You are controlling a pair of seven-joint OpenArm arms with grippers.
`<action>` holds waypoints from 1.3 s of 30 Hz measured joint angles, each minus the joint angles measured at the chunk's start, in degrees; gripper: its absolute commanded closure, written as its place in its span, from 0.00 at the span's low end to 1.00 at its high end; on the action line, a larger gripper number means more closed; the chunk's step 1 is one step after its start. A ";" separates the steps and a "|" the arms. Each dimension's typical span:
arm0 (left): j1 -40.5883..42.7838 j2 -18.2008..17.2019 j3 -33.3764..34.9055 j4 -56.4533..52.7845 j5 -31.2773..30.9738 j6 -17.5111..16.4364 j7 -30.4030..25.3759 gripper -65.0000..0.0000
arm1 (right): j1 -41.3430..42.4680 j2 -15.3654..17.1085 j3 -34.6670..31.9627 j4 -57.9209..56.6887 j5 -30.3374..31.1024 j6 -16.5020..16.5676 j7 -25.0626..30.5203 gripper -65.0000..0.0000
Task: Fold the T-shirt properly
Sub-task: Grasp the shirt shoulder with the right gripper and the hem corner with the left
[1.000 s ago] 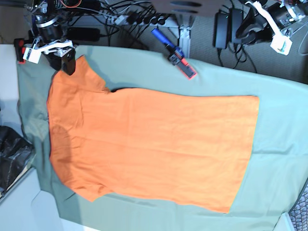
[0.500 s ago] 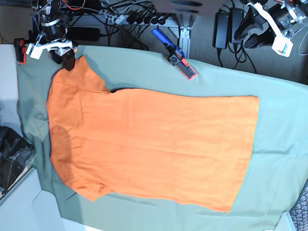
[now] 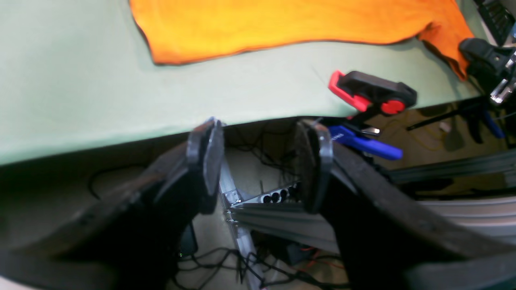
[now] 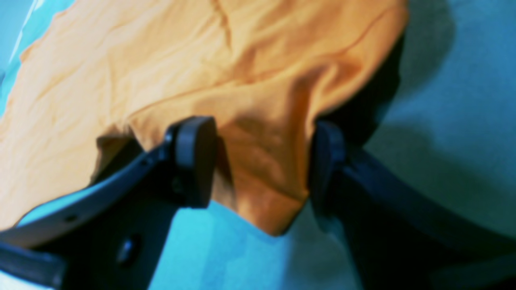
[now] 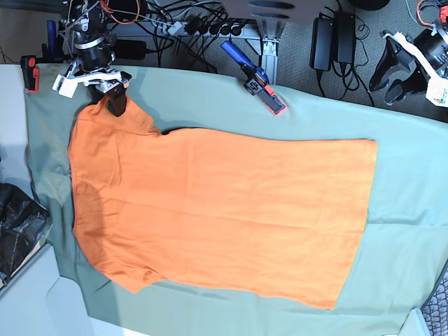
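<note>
Jaws apart, our right gripper (image 5: 108,106) straddles a corner of the orange T-shirt (image 5: 224,210) without clamping it. We see the shirt spread across the pale green cloth (image 5: 413,182), its sleeve on that side creased. Just beyond its upper edge, a red-and-blue clamp (image 5: 253,78) sits at the cloth's border. Well apart from the shirt, we have our left gripper (image 5: 393,82) with its jaws parted too, past the border, near black power bricks (image 5: 333,42).

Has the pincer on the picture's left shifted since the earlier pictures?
Yes. In the base view, the right pincer has moved rightward, farther from the red clamp at the table's edge.
</note>
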 measured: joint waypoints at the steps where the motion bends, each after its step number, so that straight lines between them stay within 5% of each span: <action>1: -0.35 -0.17 0.00 0.00 0.20 0.15 0.02 0.49 | -0.02 -0.09 0.00 0.00 -0.02 0.00 0.00 0.46; 10: -11.19 -0.74 0.02 -7.28 2.56 4.17 0.02 0.49 | -0.13 -0.26 -0.02 0.02 -0.68 0.00 0.26 0.46; 26: -28.17 -1.62 6.91 -26.12 -0.81 4.28 3.58 0.49 | -0.15 -0.28 -0.04 0.02 -3.23 0.00 1.77 0.46; 39: -30.34 -1.36 14.86 -26.67 2.05 3.89 2.27 0.50 | -0.15 -1.42 -0.04 0.02 -4.63 0.00 2.01 0.46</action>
